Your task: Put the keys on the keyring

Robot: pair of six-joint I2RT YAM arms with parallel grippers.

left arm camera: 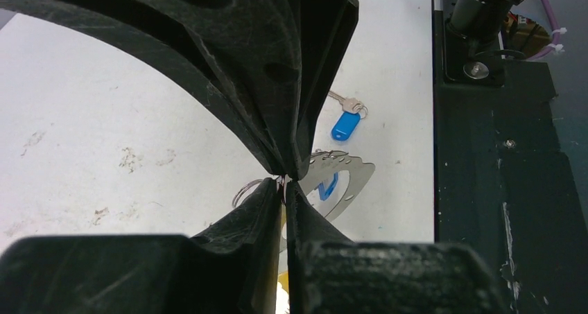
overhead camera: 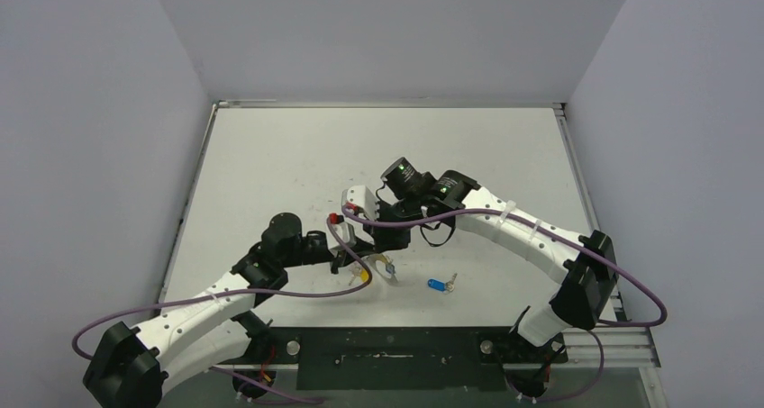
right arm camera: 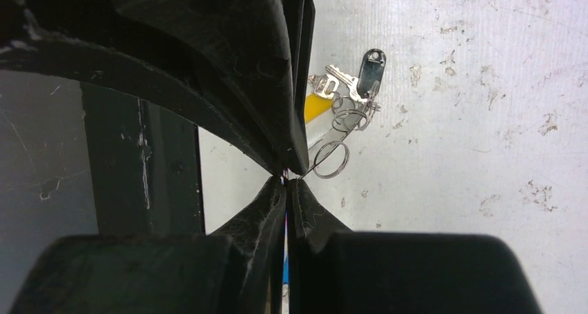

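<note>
Table (overhead camera: 297,156): all the work sits in its near middle, where both arms meet.

Left arm (overhead camera: 225,291): left jaws are narrowed to a slit. The tips nip the flat metal rim of what I take for the keyring (left arm camera: 244,190), as far as the wrist view shows.

Right arm (overhead camera: 532,232): right jaws are nearly closed. Can't tell if they pinch anything.

Key bunch (right arm camera: 343,85), black and yellow heads, hangs from the keyring between the arms. A small split ring (right arm camera: 331,160) sits just beside the right tips. It's not the same loop the left holds.

Blue-tag key (overhead camera: 439,285) lies apart on the table, right of the bunch and untouched.

My read of the step: steady the ring, then feed a key onto it.
- Left should hold the rim off its opening and not crush it.
- Right should grip a key by its head, hole exposed.
- Line the hole up with the ring's opening, then slide without twisting.
- Main risk is the flat rim slipping out of the tips, so go slow.
</note>
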